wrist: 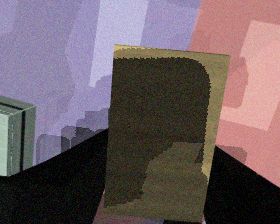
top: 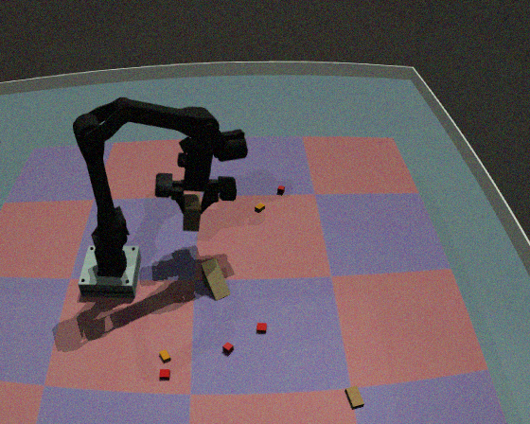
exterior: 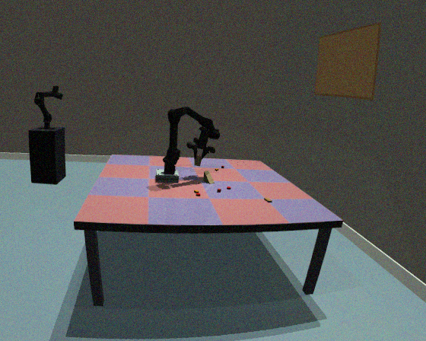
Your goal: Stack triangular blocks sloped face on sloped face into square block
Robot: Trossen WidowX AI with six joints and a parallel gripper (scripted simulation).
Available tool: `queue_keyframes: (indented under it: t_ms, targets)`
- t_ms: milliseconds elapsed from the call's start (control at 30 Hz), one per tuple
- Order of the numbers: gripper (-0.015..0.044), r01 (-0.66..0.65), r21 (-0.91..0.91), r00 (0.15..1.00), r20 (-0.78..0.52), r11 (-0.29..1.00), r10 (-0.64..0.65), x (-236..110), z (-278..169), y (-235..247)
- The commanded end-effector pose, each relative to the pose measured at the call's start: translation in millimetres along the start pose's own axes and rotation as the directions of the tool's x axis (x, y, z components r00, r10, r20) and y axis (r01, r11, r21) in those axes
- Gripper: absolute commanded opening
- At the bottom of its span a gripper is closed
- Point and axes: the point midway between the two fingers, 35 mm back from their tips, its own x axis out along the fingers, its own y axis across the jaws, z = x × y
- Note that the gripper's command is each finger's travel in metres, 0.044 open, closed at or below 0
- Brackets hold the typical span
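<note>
My gripper [top: 192, 201] [exterior: 198, 152] is shut on a tan triangular block [top: 191, 214] [exterior: 198, 157] [wrist: 161, 140] and holds it well above the table, pointing down. In the wrist view the block fills the middle, in shadow, between the dark fingers. The other tan triangular block [top: 215, 278] [exterior: 208, 176] rests on the checkered table [top: 390, 308] [exterior: 176, 213], in front of and below the gripper, to the right of the arm's base [top: 110, 272] [exterior: 166, 175] [wrist: 8, 142]. The two blocks are apart.
Small red cubes [top: 261, 326] [top: 227, 347] [top: 165, 374] [top: 280, 189] and orange cubes [top: 165, 355] [top: 259, 206] lie scattered on the table. A flat tan piece [top: 354, 397] [exterior: 268, 199] lies near the front right. A second arm on a black pedestal [exterior: 47, 154] stands off the table.
</note>
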Motion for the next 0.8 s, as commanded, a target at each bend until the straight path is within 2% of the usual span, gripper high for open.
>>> queue_keyframes:
  t_ms: [0,300,767]
  targets:
    - [0.0,0.038,-0.154,0.999,0.025,0.987,-0.034,0.5,0.0,2.0]
    - [0.0,0.116,-0.413,0.993,0.061,0.904,-0.099,0.5,-0.8,3.7]
    - [0.0,0.119,-0.412,0.993,0.056,0.903,-0.105,-7.8,-12.3,-6.7]
